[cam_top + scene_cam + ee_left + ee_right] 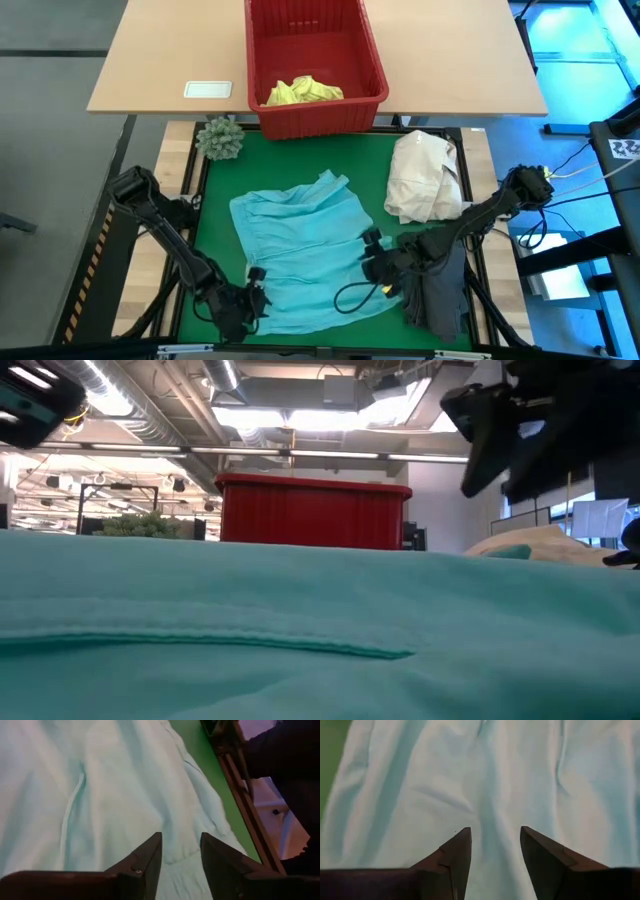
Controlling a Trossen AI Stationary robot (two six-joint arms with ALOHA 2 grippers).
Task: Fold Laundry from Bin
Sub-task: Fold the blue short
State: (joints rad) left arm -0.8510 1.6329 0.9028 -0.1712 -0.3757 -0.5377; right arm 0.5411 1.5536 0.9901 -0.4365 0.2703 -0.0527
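Note:
A light turquoise garment point(300, 250) lies spread and rumpled on the green mat point(215, 200); it fills the foreground of the low view point(300, 630). My left gripper point(260, 290) stands open over its near left corner, with cloth point(100, 795) showing beyond the gap between the fingers point(181, 855). My right gripper point(367, 256) stands open over the garment's right edge, its fingers point(496, 845) apart above the cloth point(495, 780). The red bin point(315, 112) stands at the far side with a yellow garment point(303, 90) inside. A dark grey garment point(440, 295) lies on the mat at the near right.
A cream-white cloth bundle point(425, 175) lies on the mat's far right, and a green spiky ball point(220, 137) sits at its far left corner. A black cable loop point(350, 297) from the right arm hangs over the turquoise garment. The bin point(315, 515) rises behind the cloth.

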